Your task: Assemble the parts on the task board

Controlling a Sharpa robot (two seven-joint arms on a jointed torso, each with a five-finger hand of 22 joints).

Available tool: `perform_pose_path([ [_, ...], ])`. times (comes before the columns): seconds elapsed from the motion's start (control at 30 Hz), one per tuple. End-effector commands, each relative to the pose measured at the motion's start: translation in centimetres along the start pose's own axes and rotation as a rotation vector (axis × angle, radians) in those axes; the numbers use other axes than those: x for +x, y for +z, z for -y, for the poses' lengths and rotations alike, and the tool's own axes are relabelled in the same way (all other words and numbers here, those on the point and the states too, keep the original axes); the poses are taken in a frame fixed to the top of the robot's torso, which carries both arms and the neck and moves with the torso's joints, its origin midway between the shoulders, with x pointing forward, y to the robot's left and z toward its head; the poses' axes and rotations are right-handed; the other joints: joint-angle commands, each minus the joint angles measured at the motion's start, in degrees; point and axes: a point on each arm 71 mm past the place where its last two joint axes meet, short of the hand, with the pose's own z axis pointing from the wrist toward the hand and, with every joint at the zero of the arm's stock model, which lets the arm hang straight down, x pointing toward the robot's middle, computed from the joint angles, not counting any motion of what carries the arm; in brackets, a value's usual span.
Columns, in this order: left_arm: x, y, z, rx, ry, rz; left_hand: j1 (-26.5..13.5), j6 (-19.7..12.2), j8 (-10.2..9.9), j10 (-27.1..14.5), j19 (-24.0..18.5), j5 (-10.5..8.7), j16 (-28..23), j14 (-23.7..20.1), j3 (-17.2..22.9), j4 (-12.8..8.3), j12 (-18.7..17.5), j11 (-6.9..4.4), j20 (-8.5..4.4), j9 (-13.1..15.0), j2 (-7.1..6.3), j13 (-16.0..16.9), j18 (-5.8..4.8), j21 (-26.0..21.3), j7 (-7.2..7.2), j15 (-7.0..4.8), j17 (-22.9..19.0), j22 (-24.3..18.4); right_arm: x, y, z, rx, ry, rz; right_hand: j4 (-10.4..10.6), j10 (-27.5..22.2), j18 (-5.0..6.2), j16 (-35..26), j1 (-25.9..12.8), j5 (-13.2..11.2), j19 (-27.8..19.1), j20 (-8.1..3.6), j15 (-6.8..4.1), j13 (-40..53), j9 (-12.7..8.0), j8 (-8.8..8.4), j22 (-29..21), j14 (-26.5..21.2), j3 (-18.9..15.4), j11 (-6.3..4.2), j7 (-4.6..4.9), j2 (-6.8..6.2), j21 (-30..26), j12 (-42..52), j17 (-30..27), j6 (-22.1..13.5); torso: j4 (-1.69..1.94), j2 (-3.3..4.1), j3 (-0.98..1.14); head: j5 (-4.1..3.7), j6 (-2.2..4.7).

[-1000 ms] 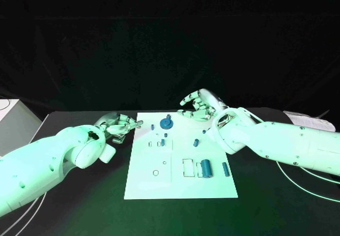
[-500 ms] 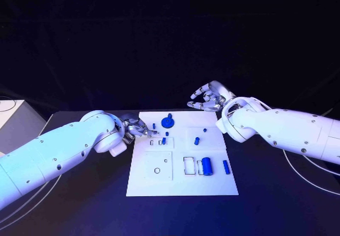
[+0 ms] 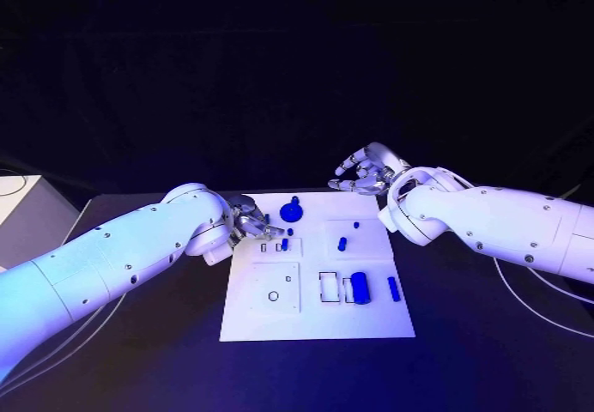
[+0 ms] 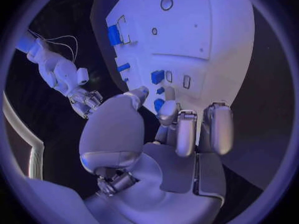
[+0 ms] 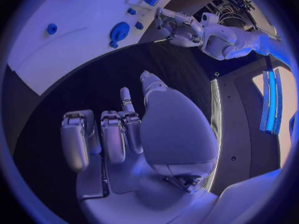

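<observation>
The white task board (image 3: 316,318) lies mid-table. On it are a round blue part with a knob (image 3: 292,212), small blue pegs (image 3: 290,232), a blue cylinder (image 3: 360,287) and a blue bar (image 3: 394,289). My left hand (image 3: 254,227) hovers low over the board's far left corner, fingers bent and apart, nothing in the palm. A blue part (image 4: 160,103) sits right at its fingertips (image 4: 168,113); whether they touch it is unclear. My right hand (image 3: 366,176) hangs raised beyond the board's far edge, fingers loosely curved and holding nothing (image 5: 124,129).
A pale box (image 3: 19,215) stands at the table's left edge. Cables (image 3: 532,296) trail on the table to the right of the board. Both forearms flank the board's far half; its near half has outlined slots (image 3: 328,287) and a ring hole (image 3: 272,297).
My left hand has slid from beside the board's left edge onto its far left corner, near the pegs. The right hand has shifted slightly and stays behind the far edge.
</observation>
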Motion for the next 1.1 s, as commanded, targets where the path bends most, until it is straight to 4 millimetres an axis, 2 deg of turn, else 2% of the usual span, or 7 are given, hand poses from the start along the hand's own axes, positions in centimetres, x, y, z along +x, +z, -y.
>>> perform_pose_path([
  [0.03,0.2,0.1,0.3,-0.01,0.037,-0.028,-0.6,-0.6,0.2,-0.5,0.1,0.11,0.1,5.1,-0.2,0.0,-0.3,-0.12,0.22,0.1,0.13,-0.1,-0.55,0.2,0.09,-0.04,12.8,0.2,0.2,0.1,0.0,0.017,-0.016,-0.022,0.0,4.6,-0.11,0.3,-0.5,0.5,4.8,-0.38,-0.28,13.7,0.1,-0.08,13.1,6.0,-0.3,0.01,0.02,0.03,-0.3,-0.3,15.0,-0.3,0.09,0.1,-0.09,-0.49,-0.02],
  [0.1,0.3,0.2,0.5,-0.009,0.039,-0.033,-0.4,-0.7,0.2,-0.6,0.1,0.12,0.1,5.1,-0.2,-0.1,-0.4,-0.11,0.24,0.2,0.25,-0.2,-0.55,0.2,0.09,-0.02,12.8,0.2,0.2,0.1,0.0,0.018,-0.018,-0.022,0.0,4.6,-0.11,0.3,-0.5,0.5,4.8,-0.38,-0.28,13.7,0.1,-0.08,13.1,6.0,-0.3,0.01,0.02,0.03,-0.3,-0.3,15.0,-0.3,0.08,0.13,-0.06,-0.55,-0.03],
  [0.2,0.4,0.4,0.7,-0.007,0.041,-0.043,0.1,-0.9,0.2,-0.7,0.1,0.13,0.1,5.1,0.2,-0.3,-0.5,-0.1,0.28,0.3,0.38,-0.3,-0.54,0.2,0.11,0.0,12.9,0.2,0.2,0.1,0.0,0.021,-0.02,-0.022,0.0,4.6,-0.1,0.3,-0.5,0.6,4.7,-0.37,-0.28,13.7,0.1,-0.08,13.1,6.0,-0.3,0.02,0.02,0.03,-0.4,-0.4,15.0,-0.4,0.15,0.14,-0.14,-0.77,-0.09],
  [0.4,0.6,0.7,0.9,-0.011,0.047,-0.061,0.5,-1.0,0.3,-1.0,0.1,0.12,0.2,5.1,0.5,-0.3,-0.6,-0.08,0.31,0.4,0.31,-0.5,-0.55,0.3,0.13,0.02,13.0,0.2,0.3,0.2,0.0,0.027,-0.02,-0.025,0.0,4.5,-0.08,0.3,-0.5,0.7,4.7,-0.37,-0.27,13.7,0.2,-0.07,13.1,5.9,-0.3,0.03,0.03,0.02,-0.4,-0.5,14.9,-0.4,0.17,0.14,-0.19,-0.46,-0.4],
  [0.6,0.9,0.9,1.3,-0.008,0.06,-0.085,0.6,-1.0,0.3,-1.2,0.0,0.11,0.1,5.1,0.6,-0.3,-0.9,-0.08,0.32,0.4,0.3,-0.9,-0.51,0.2,0.14,0.02,12.9,0.0,0.4,0.2,-0.1,0.026,-0.029,-0.025,0.1,4.5,-0.06,0.3,-0.6,1.0,4.7,-0.35,-0.25,13.6,0.3,-0.06,13.0,5.9,-0.3,0.06,0.06,0.07,-0.5,-0.5,14.9,-0.5,0.24,0.14,-0.23,-0.53,-0.75],
  [0.77,0.9,1.0,1.6,-0.005,0.064,-0.092,0.6,-1.0,0.3,-1.4,-0.1,0.1,0.1,5.1,0.6,-0.3,-1.1,-0.08,0.32,0.5,0.28,-1.2,-0.51,0.2,0.14,0.03,12.9,0.0,0.4,0.3,-0.1,0.027,-0.034,-0.025,0.1,4.5,-0.05,0.3,-0.7,1.1,4.7,-0.35,-0.25,13.6,0.3,-0.05,13.0,5.9,-0.3,0.06,0.06,0.08,-0.6,-0.5,14.8,-0.5,0.16,0.15,-0.23,-0.53,-0.82],
  [1.1,1.0,1.2,1.9,-0.006,0.068,-0.103,1.3,-1.2,0.4,-1.9,-0.2,0.11,0.1,5.1,1.2,-0.4,-1.5,-0.05,0.37,0.7,0.21,-1.8,-0.47,0.1,0.17,0.07,12.9,-0.1,0.5,0.3,-0.1,0.031,-0.037,-0.027,0.1,4.4,-0.05,0.3,-0.8,1.1,4.7,-0.34,-0.24,13.6,0.3,-0.04,13.0,5.9,-0.3,0.07,0.07,0.1,-0.5,-0.6,14.8,-0.5,0.32,0.2,-0.21,-0.84,-1.18],
])
